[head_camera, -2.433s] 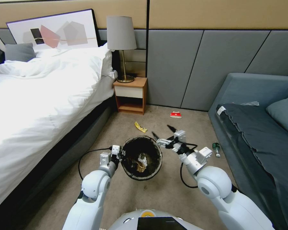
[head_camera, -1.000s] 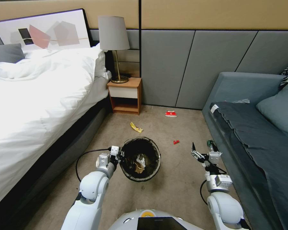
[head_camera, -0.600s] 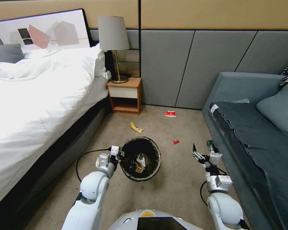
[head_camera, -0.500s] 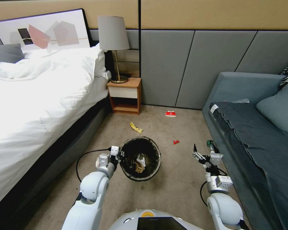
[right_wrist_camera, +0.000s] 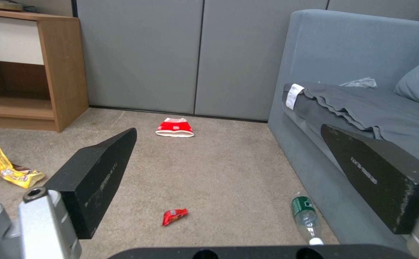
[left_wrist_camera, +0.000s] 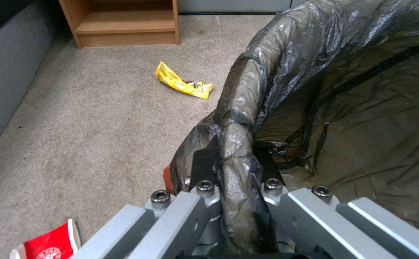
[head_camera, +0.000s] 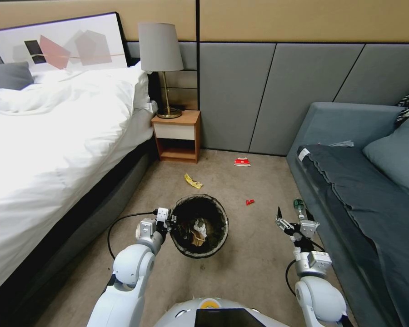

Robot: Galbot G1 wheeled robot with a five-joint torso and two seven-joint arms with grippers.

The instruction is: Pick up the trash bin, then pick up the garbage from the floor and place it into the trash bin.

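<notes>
- My right gripper hangs low over the carpet close by the sofa, its two black fingers spread wide with nothing between them.
- Just beyond it, a small green-labelled bottle lies on the floor against the sofa base, and a little red wrapper sits on the carpet nearer the middle.
- My left gripper is clamped on the rim of the trash bin, pinching the dark bag liner folded over the edge; I hold the bin in front of me, mouth up, with scraps already inside.
- Farther out, a yellow wrapper lies toward the nightstand, and a red-and-white carton rests near the wall panels.
- As I read it, the bin pickup is done and I am in the collecting step, lining up on the bottle.
- The next move calls for lowering the open fingers astride the bottle, minding the sofa edge; it is round and may roll away.
</notes>
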